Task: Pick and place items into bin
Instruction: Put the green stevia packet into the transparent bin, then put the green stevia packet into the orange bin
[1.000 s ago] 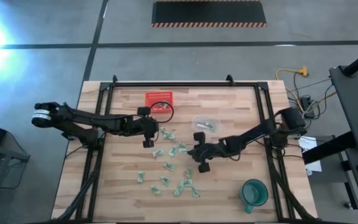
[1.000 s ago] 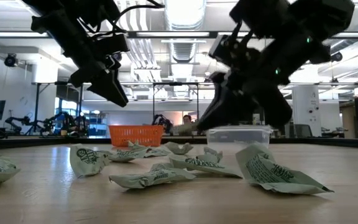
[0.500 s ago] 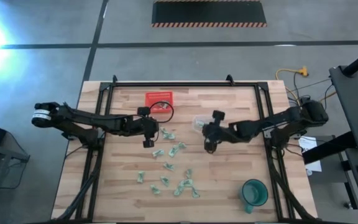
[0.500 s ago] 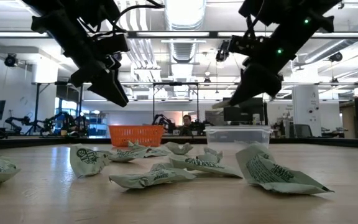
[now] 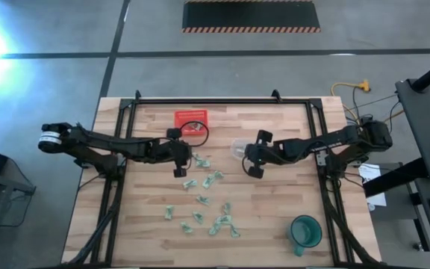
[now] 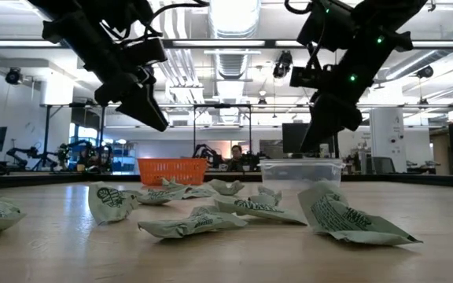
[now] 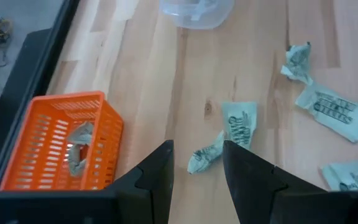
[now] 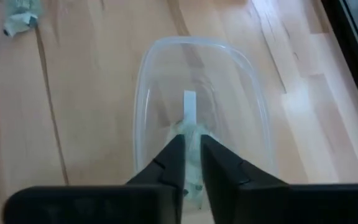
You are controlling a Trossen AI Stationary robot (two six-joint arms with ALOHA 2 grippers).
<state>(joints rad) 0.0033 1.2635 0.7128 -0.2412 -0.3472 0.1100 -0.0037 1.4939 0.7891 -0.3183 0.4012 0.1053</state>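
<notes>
Several small pale green crinkly wrapped pieces (image 5: 204, 202) lie scattered on the wooden table, and they fill the foreground of the low view (image 6: 336, 214). My right gripper (image 8: 192, 142) hovers over a clear plastic tub (image 8: 197, 74) and is shut on one piece. My left gripper (image 7: 197, 155) is open and hangs above the table, next to the orange basket (image 7: 61, 143). A piece (image 7: 207, 158) lies on the wood below its gap. One crumpled piece (image 7: 76, 149) sits inside the basket. My right gripper pinches a pale green wrapped piece (image 8: 190, 132) between its two fingertips, coming from above with the fingers pointing down. The piece is lifted clear of the table and sits over the clear tub. The fingers hide most of it.
The orange basket (image 5: 191, 119) stands near the table's far edge, and the clear tub (image 5: 243, 148) is to its right. A green mug (image 5: 304, 232) stands near the right near corner. A black frame rail runs along the table's sides. A person sits far behind (image 6: 236, 153).
My right gripper has risen from among the scattered pieces in the table's middle. It has moved toward the far edge and a little right, and now hangs over the clear tub. The left arm has kept about still.
</notes>
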